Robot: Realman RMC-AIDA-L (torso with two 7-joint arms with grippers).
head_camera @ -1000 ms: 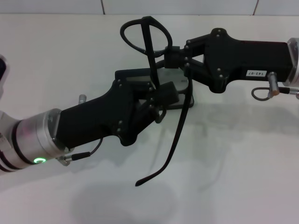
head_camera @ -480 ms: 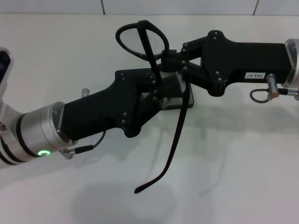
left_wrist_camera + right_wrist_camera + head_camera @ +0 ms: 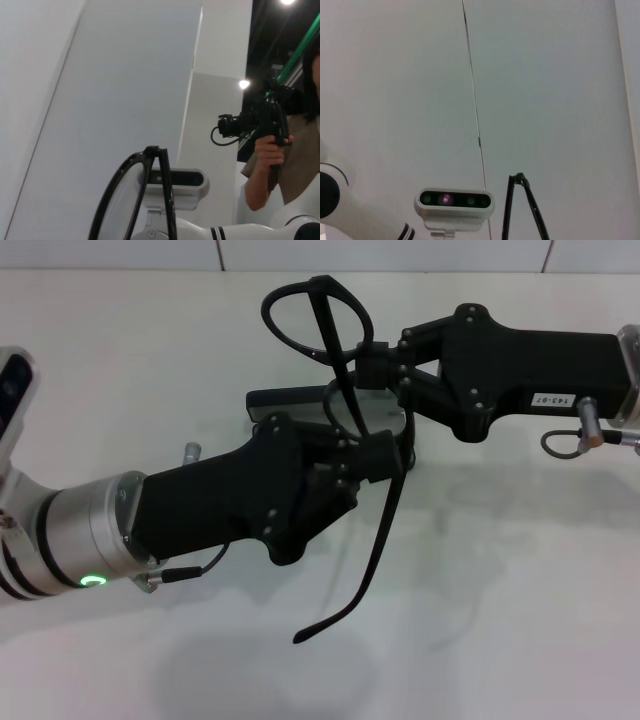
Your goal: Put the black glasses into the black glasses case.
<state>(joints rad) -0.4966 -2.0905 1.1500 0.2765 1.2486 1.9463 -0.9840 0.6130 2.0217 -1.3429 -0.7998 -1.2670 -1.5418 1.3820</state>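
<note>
Overhead, both the left gripper (image 3: 375, 455) and right gripper (image 3: 372, 365) grasp the black glasses (image 3: 335, 390) above the black glasses case (image 3: 290, 400); wrist views show only frame.

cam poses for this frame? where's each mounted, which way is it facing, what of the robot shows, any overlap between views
Head view: on the head, facing forward and down at the table; shows the left gripper and right gripper meeting at the black glasses over the black glasses case.
Left wrist view: on the left wrist, facing upward; shows the glasses' rim, the right wrist camera and a person filming.
Right wrist view: on the right wrist, facing sideways; shows the left wrist camera and a temple arm.
Shared: glasses in all three.
</note>
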